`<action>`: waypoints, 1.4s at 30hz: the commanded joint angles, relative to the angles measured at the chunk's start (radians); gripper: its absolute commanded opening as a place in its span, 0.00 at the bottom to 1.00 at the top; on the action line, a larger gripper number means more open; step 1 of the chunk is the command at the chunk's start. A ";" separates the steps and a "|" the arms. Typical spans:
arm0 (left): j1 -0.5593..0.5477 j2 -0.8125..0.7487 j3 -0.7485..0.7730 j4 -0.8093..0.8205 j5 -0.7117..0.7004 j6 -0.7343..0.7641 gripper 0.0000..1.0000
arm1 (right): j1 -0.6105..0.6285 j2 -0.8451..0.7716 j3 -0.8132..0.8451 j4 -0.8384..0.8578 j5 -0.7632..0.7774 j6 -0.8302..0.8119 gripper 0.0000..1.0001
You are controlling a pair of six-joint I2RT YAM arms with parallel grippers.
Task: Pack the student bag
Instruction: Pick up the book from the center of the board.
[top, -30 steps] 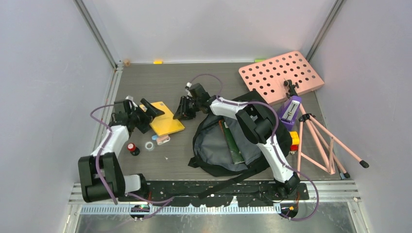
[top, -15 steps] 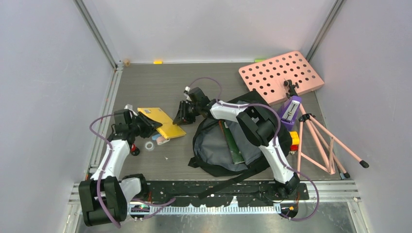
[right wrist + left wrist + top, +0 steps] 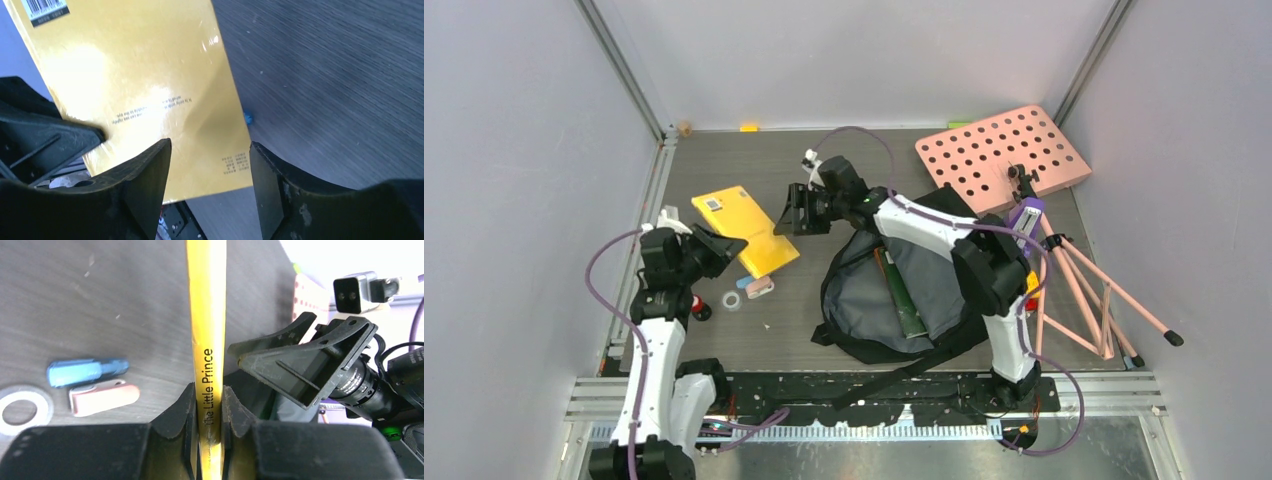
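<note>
Your left gripper (image 3: pixel 207 401) is clamped on the spine of a thin, glossy yellow book (image 3: pixel 206 315), and your right gripper (image 3: pixel 210 165) hangs open close to its cover. The student bag (image 3: pixel 864 305) lies unzipped right of centre. It looks soft and likely floppy, so take it by the mouth rim; a dark green flat item (image 3: pixel 904 295) lies inside.

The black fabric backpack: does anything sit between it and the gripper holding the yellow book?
Yes. The right gripper, jaws open, hangs between the thin yellow book in the left gripper and the black fabric backpack.
</note>
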 commanded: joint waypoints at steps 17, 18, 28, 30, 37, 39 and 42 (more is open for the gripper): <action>-0.017 -0.169 0.271 0.555 0.616 -0.084 0.00 | -0.173 -0.578 -0.223 0.096 -0.350 -0.073 0.77; -0.023 -0.166 0.275 0.554 0.626 -0.087 0.00 | -0.172 -0.582 -0.228 0.106 -0.362 -0.066 0.77; -0.056 -0.153 0.267 0.559 0.644 -0.105 0.00 | -0.127 -0.632 -0.285 0.367 -0.467 0.067 0.74; -0.057 -0.153 0.263 0.560 0.642 -0.110 0.00 | -0.117 -0.629 -0.281 0.411 -0.479 0.095 0.66; -0.057 -0.122 0.257 0.545 0.657 -0.139 0.58 | -0.106 -0.649 -0.278 0.433 -0.482 0.118 0.02; -0.056 -0.110 0.252 0.545 0.651 -0.141 0.76 | -0.106 -0.654 -0.282 0.452 -0.490 0.129 0.01; -0.059 -0.092 0.244 0.549 0.642 -0.139 0.80 | -0.101 -0.654 -0.282 0.457 -0.502 0.133 0.01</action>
